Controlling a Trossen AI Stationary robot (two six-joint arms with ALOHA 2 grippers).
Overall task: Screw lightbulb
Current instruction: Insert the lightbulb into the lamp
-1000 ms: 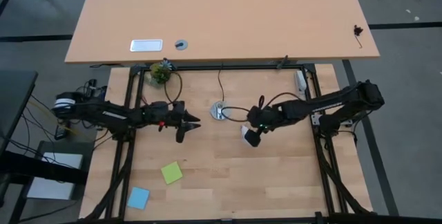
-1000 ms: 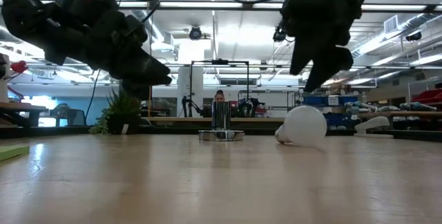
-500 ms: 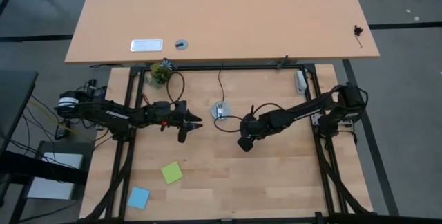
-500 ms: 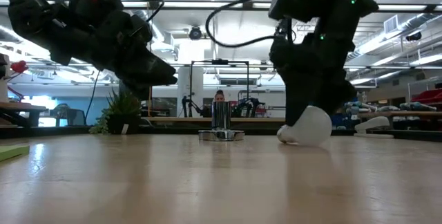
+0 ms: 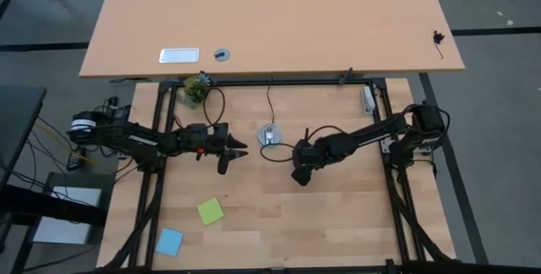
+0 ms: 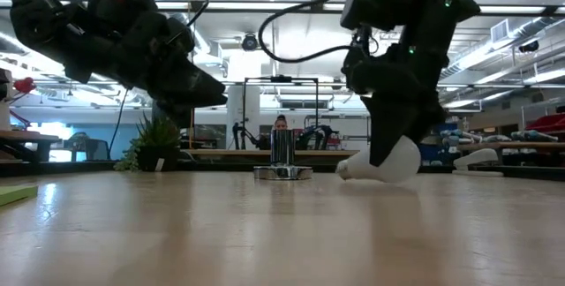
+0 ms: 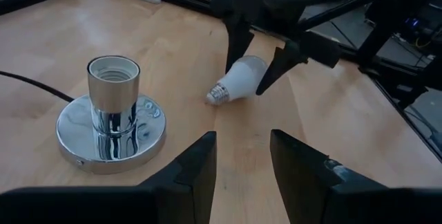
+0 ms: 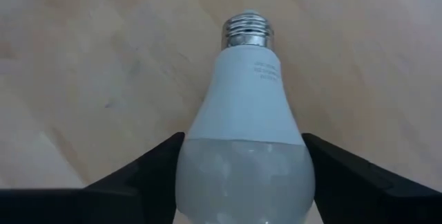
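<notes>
The white frosted lightbulb (image 7: 236,77) lies on its side on the wooden table, with its metal screw base (image 8: 245,30) pointing toward the socket. It also shows in the low view (image 6: 388,161). In the high view my right gripper (image 5: 300,174) hides it. My right gripper (image 8: 243,172) is down over the bulb, its fingers on either side of the round end. The silver socket (image 7: 112,106) stands upright on its round disc (image 5: 269,135). My left gripper (image 7: 242,175) is open and empty, hovering left of the socket (image 5: 237,150). My right gripper has the bulb's wide frosted end (image 8: 207,175) between its two fingers, one finger (image 8: 148,169) on each side. The fingers point almost straight down and sit across the bulb. The bulb still lies on the table, its screw base pointing away from the gripper.
The socket's black cord (image 5: 270,103) runs toward the far edge. A small plant (image 5: 196,88) stands at the far left. A green note (image 5: 210,211) and a blue note (image 5: 169,241) lie near the front left. There is free wood around the bulb.
My right gripper has come down over the bulb, and now straddles its round end. The bulb has turned slightly on the table; in the low view its screw base sticks out farther toward the socket.
</notes>
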